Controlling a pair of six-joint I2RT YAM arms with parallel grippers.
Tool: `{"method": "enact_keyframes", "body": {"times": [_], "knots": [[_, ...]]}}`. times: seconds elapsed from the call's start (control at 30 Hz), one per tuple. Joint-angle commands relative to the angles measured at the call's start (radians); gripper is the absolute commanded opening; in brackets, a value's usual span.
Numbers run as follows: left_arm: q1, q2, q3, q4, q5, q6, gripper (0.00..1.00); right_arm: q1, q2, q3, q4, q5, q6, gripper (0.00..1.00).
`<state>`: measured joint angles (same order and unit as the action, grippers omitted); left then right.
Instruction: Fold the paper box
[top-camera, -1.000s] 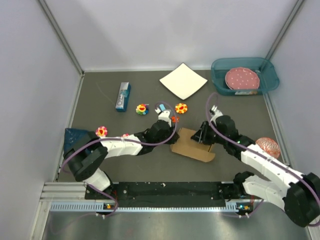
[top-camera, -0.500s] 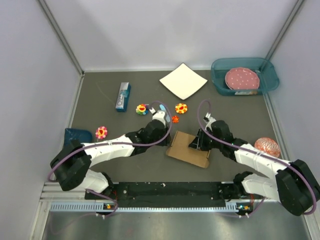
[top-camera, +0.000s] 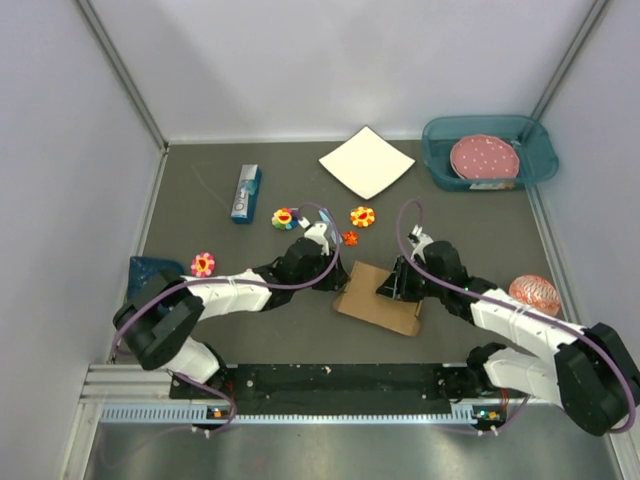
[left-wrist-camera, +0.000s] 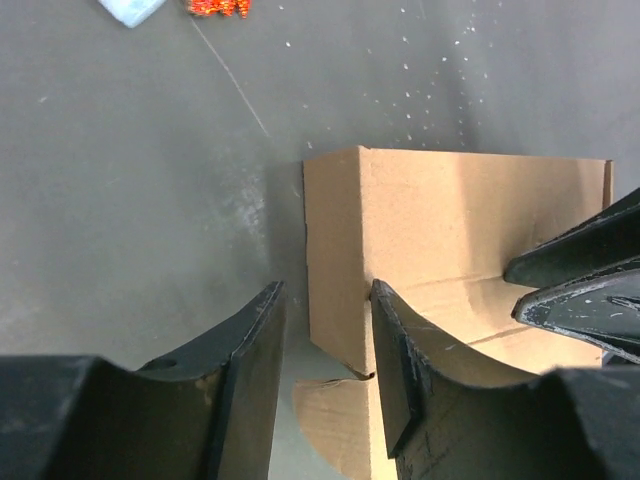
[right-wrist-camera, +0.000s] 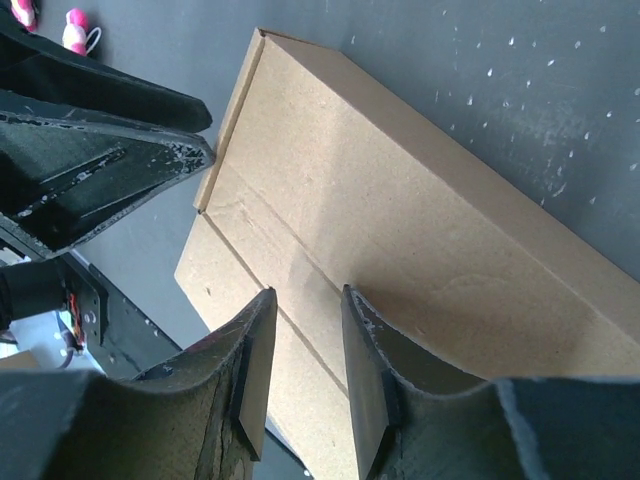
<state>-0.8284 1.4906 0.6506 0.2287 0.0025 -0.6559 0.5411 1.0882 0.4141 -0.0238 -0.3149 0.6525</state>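
The paper box (top-camera: 378, 298) is a flat brown cardboard box lying on the grey table between my arms. My left gripper (top-camera: 335, 274) is at the box's left end. In the left wrist view its jaws (left-wrist-camera: 325, 340) are open and straddle the end wall of the box (left-wrist-camera: 450, 230), one finger beside the wall and one over the top; a rounded flap (left-wrist-camera: 335, 425) sticks out low between them. My right gripper (top-camera: 395, 284) hovers over the top panel of the box (right-wrist-camera: 400, 200), and its jaws (right-wrist-camera: 305, 330) are open with only cardboard surface beneath them.
A white square sheet (top-camera: 366, 162) and a teal bin (top-camera: 440, 165) holding a pink plate sit at the back. A blue carton (top-camera: 246, 193) and small flower toys (top-camera: 285, 217) (top-camera: 362, 215) (top-camera: 203, 264) lie left of centre. A pink netted ball (top-camera: 536, 293) is at the right.
The box has settled flatter and slid a little left. My right gripper moved down onto its top. My left gripper's jaws have widened at the box's left end.
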Motion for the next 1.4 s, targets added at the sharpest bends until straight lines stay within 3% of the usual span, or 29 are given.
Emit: {"method": "enact_keyframes", "body": {"times": [0.0, 0.2, 0.3, 0.33, 0.43, 0.6, 0.7, 0.97, 1.13, 1.37], "knots": [[-0.003, 0.048, -0.003, 0.127, 0.102, -0.014, 0.44, 0.005, -0.005, -0.005, -0.149, 0.069, -0.047, 0.35], [-0.005, 0.088, 0.003, 0.12, 0.093, -0.008, 0.39, 0.005, -0.042, 0.031, -0.191, 0.068, -0.06, 0.38], [-0.006, 0.096, 0.004, 0.092, 0.064, -0.002, 0.37, 0.005, -0.108, 0.075, -0.237, 0.091, -0.06, 0.47], [-0.006, 0.097, 0.004, 0.084, 0.054, -0.001, 0.37, 0.005, -0.129, 0.109, -0.255, 0.106, -0.059, 0.54], [-0.008, 0.094, 0.004, 0.052, 0.018, 0.004, 0.36, 0.002, -0.229, 0.181, -0.347, 0.216, -0.056, 0.64], [-0.02, 0.063, 0.0, 0.017, -0.039, 0.009, 0.36, 0.003, -0.3, 0.227, -0.556, 0.474, -0.027, 0.71], [-0.029, 0.04, 0.0, -0.009, -0.067, 0.01, 0.36, 0.003, -0.298, 0.175, -0.585, 0.499, 0.019, 0.73], [-0.046, -0.061, -0.072, -0.057, -0.145, -0.036, 0.36, 0.003, -0.285, -0.011, -0.447, 0.37, 0.119, 0.74], [-0.048, -0.157, -0.157, -0.031, -0.156, -0.077, 0.36, 0.003, -0.243, -0.046, -0.346, 0.338, 0.092, 0.7], [-0.031, -0.271, -0.203, 0.032, -0.184, -0.096, 0.45, 0.003, -0.151, -0.04, -0.217, 0.318, 0.029, 0.65]]}}
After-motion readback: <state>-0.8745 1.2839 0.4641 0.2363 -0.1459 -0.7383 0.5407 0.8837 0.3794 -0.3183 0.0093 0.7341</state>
